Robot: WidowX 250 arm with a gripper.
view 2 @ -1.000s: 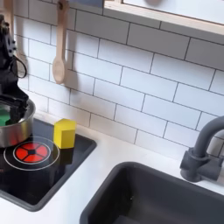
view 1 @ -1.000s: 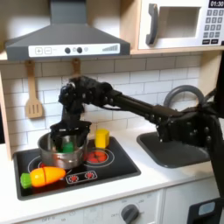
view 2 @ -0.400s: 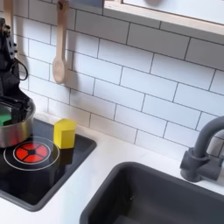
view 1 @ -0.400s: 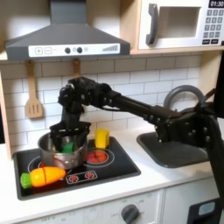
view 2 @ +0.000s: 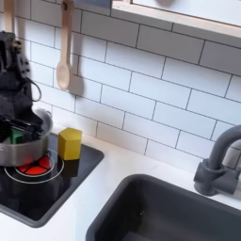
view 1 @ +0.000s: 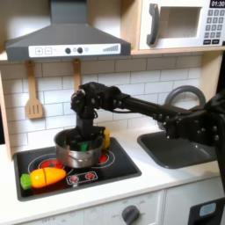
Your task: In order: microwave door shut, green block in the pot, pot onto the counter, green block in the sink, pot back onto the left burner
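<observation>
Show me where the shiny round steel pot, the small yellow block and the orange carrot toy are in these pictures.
shiny round steel pot (view 1: 77, 158): first exterior view, front wall.
small yellow block (view 2: 69, 143): second exterior view, front face.
orange carrot toy (view 1: 48, 177): first exterior view, middle of its body.

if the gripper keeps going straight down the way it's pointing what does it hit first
Probably the pot: the gripper points down at its rim or inside, near the green block. Depth is unclear.

You are looking at the pot (view 1: 77, 148) sitting on the cooktop (view 1: 123, 162), with the green block (view 1: 81, 145) lying inside it. In the first exterior view the sink (view 1: 172, 149) is lying to the right, the microwave door (view 1: 174, 24) up above.
</observation>
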